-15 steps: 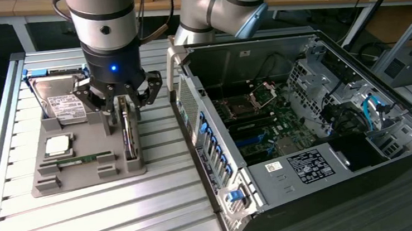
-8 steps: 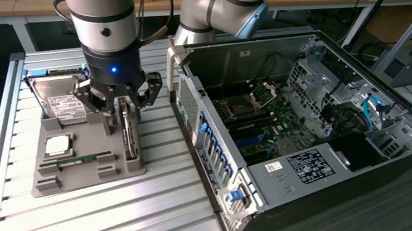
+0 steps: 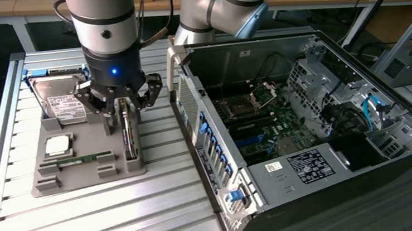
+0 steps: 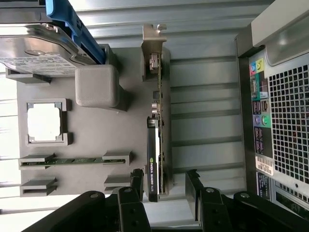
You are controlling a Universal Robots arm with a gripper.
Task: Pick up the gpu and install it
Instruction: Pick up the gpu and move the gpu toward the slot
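**Operator:** Where is the gpu, and why is it seated that way?

**Technician:** The gpu [image 4: 155,145] stands on its long edge in a narrow slot of the grey holder tray [image 4: 96,140]. Its silvery end bracket [image 4: 154,43] is at the end away from the gripper. Edge-up seating appears intended to keep the card in a fixed place and leave both flat faces free for a pinch from above.

**Operator:** How does the card lie relative to the gripper?

**Technician:** The gripper [image 3: 121,116] hangs directly over the card with its jaws spread wide. One of the fingers [image 4: 137,186] is on each side of the board, toward the end opposite the bracket. The card lies between them. Neither pad appears pressed against it, so nothing is held. The finger on the cooler side is nearer its face than the other finger is to the back.

**Operator:** What surrounds it?

**Technician:** The same tray carries a memory stick [image 3: 82,158], a processor [image 3: 58,144] and a hard drive [image 3: 59,100], each in its own recess and well apart from the fingers. The tray rests on the slatted table [image 3: 111,224]. The open computer case [image 3: 281,120] lies just beside the tray, on the exterior view's right, with its mainboard exposed.
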